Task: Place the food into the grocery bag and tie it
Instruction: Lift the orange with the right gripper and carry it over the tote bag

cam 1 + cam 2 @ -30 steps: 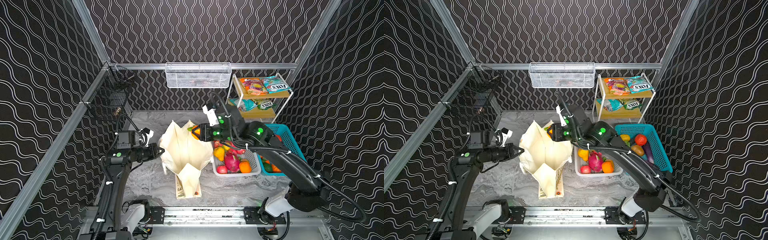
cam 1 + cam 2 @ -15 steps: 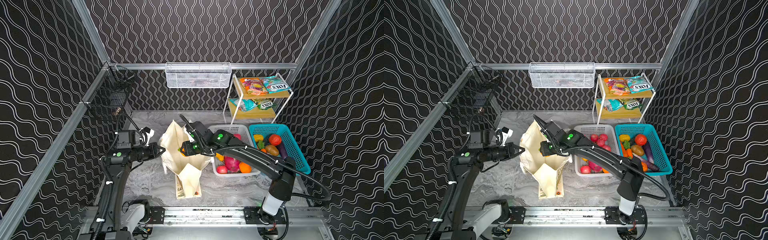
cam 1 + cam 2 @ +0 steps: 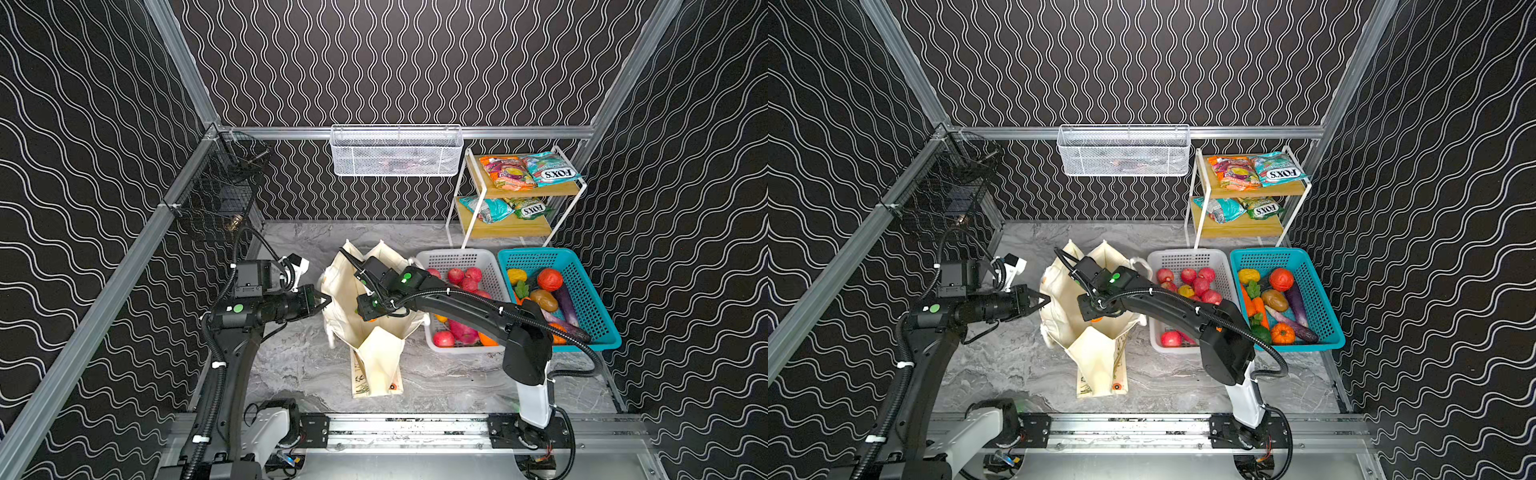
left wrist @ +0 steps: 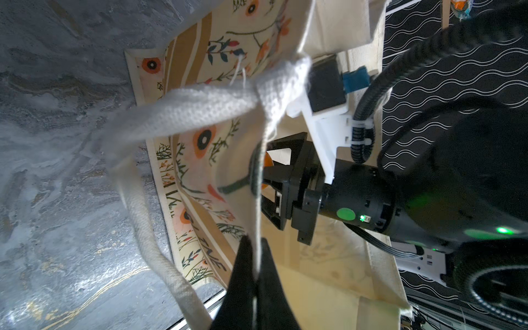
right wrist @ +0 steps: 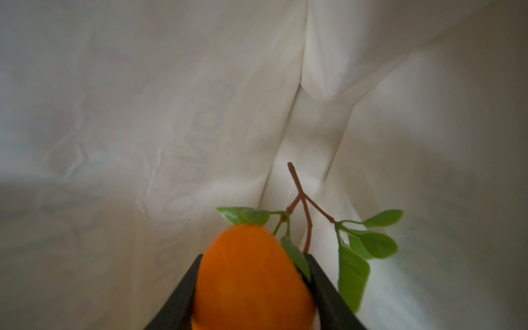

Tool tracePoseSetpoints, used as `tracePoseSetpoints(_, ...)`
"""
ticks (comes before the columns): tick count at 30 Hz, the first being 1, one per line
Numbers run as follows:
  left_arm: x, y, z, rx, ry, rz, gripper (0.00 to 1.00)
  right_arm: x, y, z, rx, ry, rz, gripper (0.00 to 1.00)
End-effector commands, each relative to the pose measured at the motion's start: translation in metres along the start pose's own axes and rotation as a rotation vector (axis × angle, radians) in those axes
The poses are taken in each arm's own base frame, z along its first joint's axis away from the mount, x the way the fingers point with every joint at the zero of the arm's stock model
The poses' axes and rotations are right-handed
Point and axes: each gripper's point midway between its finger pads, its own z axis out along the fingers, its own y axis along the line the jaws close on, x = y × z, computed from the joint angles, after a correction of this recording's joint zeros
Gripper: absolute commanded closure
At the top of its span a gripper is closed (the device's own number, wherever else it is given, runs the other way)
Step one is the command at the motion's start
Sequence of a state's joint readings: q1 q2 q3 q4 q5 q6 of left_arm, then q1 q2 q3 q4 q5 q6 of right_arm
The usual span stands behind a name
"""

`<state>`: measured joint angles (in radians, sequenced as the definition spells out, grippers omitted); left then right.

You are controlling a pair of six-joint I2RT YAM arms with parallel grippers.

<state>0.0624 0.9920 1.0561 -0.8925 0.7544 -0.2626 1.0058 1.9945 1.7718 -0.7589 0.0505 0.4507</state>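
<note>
The grey marbled table (image 3: 299,357) carried four things. The cream grocery bag (image 3: 376,353) stood open near its middle. Just beside it, toward the right, sat a white perforated basket (image 3: 457,257), with a teal basket (image 3: 584,291) close alongside. Behind the baskets stood a white-framed rack (image 3: 513,229), its two wooden shelves bearing shiny snack packets (image 3: 550,169).

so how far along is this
Done: left gripper pinches open the cream flower-print canvas tote. In hand: right gripper holds a leafy-stemmed orange fruit inside it. Left: red fruit in white perforated basket, vegetables in teal basket, shiny shelf packets, tying cream handles.
</note>
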Motion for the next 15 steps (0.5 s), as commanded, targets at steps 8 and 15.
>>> tracePoseSetpoints(8,-0.003,-0.004,-0.003,0.008,-0.021,0.022,1.00,0.024,-0.019,0.018,0.048,0.026,-0.002,0.52)
tracePoseSetpoints(15,-0.008,-0.003,-0.002,-0.003,-0.030,0.021,1.00,0.036,-0.025,0.037,0.065,0.059,-0.013,0.47)
